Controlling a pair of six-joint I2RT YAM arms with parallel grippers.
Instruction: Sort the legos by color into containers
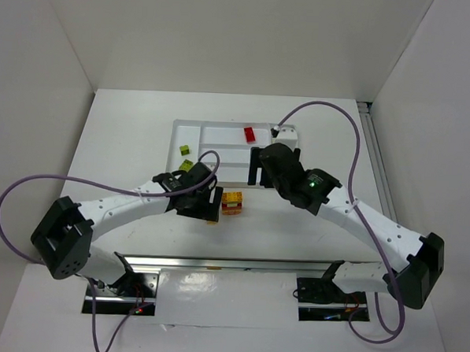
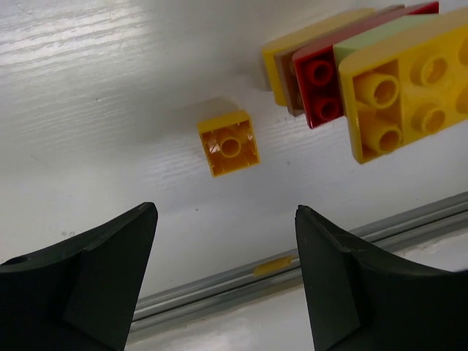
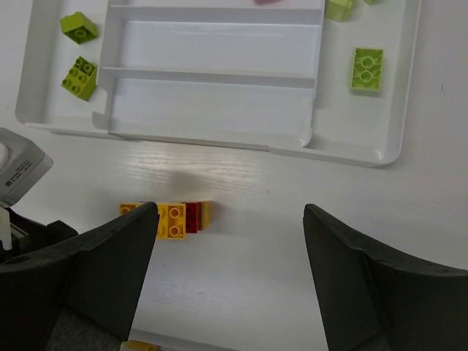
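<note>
A white divided tray (image 1: 214, 130) lies on the table (image 1: 126, 139). Seen from overhead, 1 red brick (image 1: 250, 133) sits in the tray's long compartment on the 12 o'clock side. 2 lime green bricks (image 1: 185, 150) lie in the end compartment at 9 o'clock. The right wrist view shows 3 more green bricks (image 3: 366, 69) in the compartment at its 3 o'clock end of the tray.

A stacked block (image 1: 233, 202) of yellow-orange and red bricks rests on the table at 6 o'clock of the tray, near it but apart. In the left wrist view a small yellow brick (image 2: 229, 143) lies alone on the table, at 8 o'clock of the stacked block and clear of it.

The left pincer (image 2: 225, 241) hangs just at 9 o'clock of the stacked block in the overhead view. Its fingers are spread and nothing is between them; the small yellow brick lies beyond the tips. The right pincer (image 3: 230, 241) hovers over the tray's 6 o'clock edge, also spread wide and carrying nothing.
</note>
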